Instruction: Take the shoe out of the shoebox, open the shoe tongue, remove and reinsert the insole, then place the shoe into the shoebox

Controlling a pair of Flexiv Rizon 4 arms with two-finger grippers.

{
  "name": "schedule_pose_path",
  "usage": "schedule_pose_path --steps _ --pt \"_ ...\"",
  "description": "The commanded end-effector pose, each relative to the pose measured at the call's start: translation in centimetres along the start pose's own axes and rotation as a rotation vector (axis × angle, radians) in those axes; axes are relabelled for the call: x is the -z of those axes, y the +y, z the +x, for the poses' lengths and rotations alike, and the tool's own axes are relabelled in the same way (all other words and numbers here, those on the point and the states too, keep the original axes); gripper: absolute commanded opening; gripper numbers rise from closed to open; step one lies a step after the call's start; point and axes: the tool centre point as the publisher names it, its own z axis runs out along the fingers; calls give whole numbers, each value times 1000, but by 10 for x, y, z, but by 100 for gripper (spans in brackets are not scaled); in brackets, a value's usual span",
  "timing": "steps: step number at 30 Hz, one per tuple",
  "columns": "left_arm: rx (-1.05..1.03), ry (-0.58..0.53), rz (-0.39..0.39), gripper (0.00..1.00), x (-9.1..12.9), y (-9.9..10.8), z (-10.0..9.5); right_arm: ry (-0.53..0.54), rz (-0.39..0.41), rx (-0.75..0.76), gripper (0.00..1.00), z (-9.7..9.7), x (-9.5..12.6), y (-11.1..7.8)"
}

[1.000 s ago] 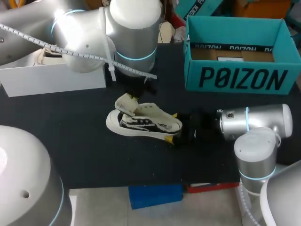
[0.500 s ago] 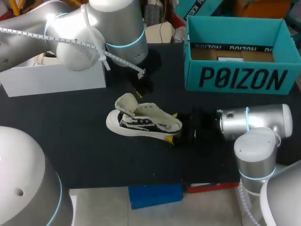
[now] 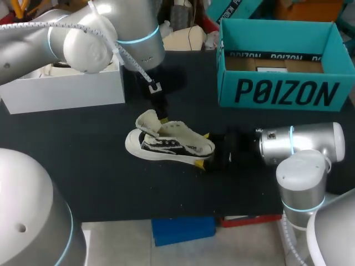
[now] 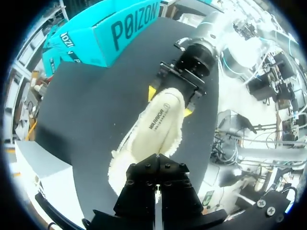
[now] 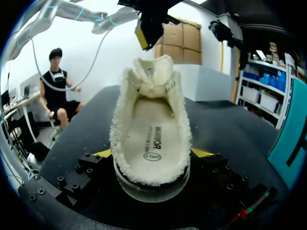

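Note:
A black and white low shoe (image 3: 166, 143) with cream fleece lining lies on its sole in the middle of the black table (image 3: 100, 177). Its tongue (image 3: 148, 121) is folded up and forward, and the cream insole (image 4: 160, 122) lies inside. My right gripper (image 3: 203, 149) holds the heel from both sides, yellow tips against it; the heel (image 5: 152, 179) fills the space between those fingers. My left gripper (image 3: 161, 114) hangs shut just above the tongue (image 5: 154, 72), apart from it and holding nothing. The teal shoebox (image 3: 285, 88) stands open at the back right.
A white open box (image 3: 64, 91) stands at the back left under my left arm. A blue block (image 3: 183, 229) and a red item (image 3: 249, 220) lie just off the table's front edge.
My left gripper has come down a little and slightly across to just above the shoe's tongue, closing fully. The right gripper and the shoe have stayed put.

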Motion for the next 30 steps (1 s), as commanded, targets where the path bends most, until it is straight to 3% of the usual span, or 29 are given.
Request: schedule_pose_path --steps 1,6,11,21,30 --pt "-276 152 -135 0 -3 -13 -2 -1 1 -1 0 0 -1 -2" --pt "-336 118 -181 0 -15 -16 2 -1 1 -1 0 0 -1 -2" --pt "-374 93 -116 0 -16 -19 3 -1 1 -1 0 0 -1 -2" --pt "-365 182 -83 0 -35 -21 -10 -1 1 -1 0 0 -1 -2" --pt "-387 251 -101 0 -48 -30 -20 -1 1 -1 0 0 -1 -2"
